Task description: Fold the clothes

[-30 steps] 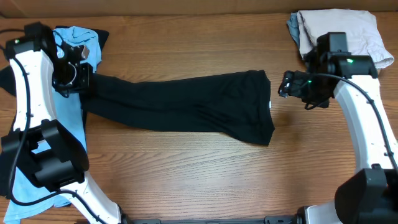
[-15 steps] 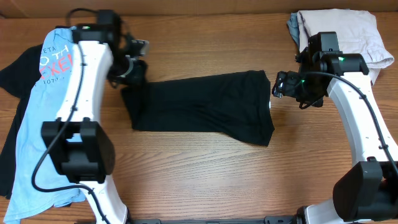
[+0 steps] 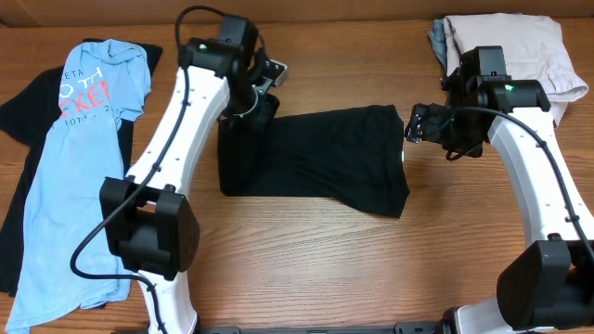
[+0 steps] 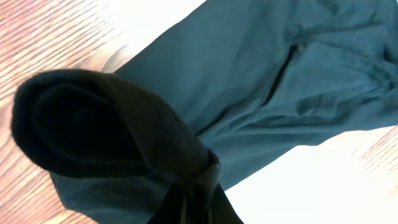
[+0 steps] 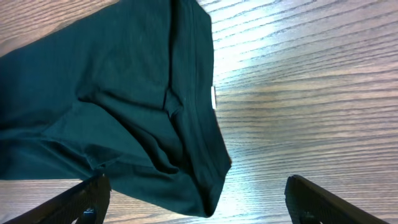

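Note:
A black T-shirt (image 3: 325,162) lies across the middle of the table, folded into a long band. My left gripper (image 3: 257,100) is shut on its bunched left end and holds that end lifted over the band; in the left wrist view the pinched cloth (image 4: 155,143) fills the space at the jaws. My right gripper (image 3: 418,123) hovers wide open just off the shirt's right edge, with the hem corner (image 5: 199,180) flat on the table well below its fingers (image 5: 81,200). A small white label (image 5: 214,98) shows on that edge. A light blue T-shirt (image 3: 79,158) with red and white lettering lies flat at far left.
A pile of pale beige and grey cloth (image 3: 515,46) sits at the back right corner, behind the right arm. Dark cloth (image 3: 23,111) lies under the blue shirt at the left edge. Bare wood (image 3: 371,269) runs along the front of the table.
My left gripper has carried the shirt's left end far to the right, shortening the band. The blue shirt is uncovered. The right gripper has shifted slightly and opened a little wider.

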`<state>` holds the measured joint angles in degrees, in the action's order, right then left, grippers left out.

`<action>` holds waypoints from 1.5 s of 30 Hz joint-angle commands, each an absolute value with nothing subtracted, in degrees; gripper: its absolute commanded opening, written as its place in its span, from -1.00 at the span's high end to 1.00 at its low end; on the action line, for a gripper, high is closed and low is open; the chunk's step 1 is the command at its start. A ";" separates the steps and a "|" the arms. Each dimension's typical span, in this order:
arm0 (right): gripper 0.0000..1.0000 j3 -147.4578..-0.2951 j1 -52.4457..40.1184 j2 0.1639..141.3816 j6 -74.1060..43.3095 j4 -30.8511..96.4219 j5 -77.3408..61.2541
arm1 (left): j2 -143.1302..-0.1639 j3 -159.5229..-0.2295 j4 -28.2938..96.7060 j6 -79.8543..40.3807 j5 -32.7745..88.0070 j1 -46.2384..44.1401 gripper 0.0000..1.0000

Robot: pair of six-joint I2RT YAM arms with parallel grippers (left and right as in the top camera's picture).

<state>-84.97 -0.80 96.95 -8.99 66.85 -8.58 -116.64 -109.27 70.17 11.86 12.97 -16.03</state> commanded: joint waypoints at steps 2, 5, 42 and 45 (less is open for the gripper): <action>-0.88 -85.82 -0.91 97.23 -9.32 66.37 -8.67 | -117.01 -108.14 68.16 9.98 12.91 -18.20 0.92; -0.88 -85.82 -0.91 97.23 -9.30 66.41 -8.64 | -117.12 -106.65 66.70 8.88 12.93 -18.83 0.86; -0.89 -85.45 -0.91 98.85 -9.13 65.17 -8.64 | -123.87 -101.36 62.85 28.38 10.09 -23.92 -0.59; -0.89 -85.45 -0.91 98.85 -9.10 65.17 -8.64 | -125.47 -101.34 62.81 29.32 9.91 -24.60 -0.56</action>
<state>-84.95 -0.80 98.87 -8.99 65.52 -8.56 -123.50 -101.93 62.92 26.13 10.85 -23.64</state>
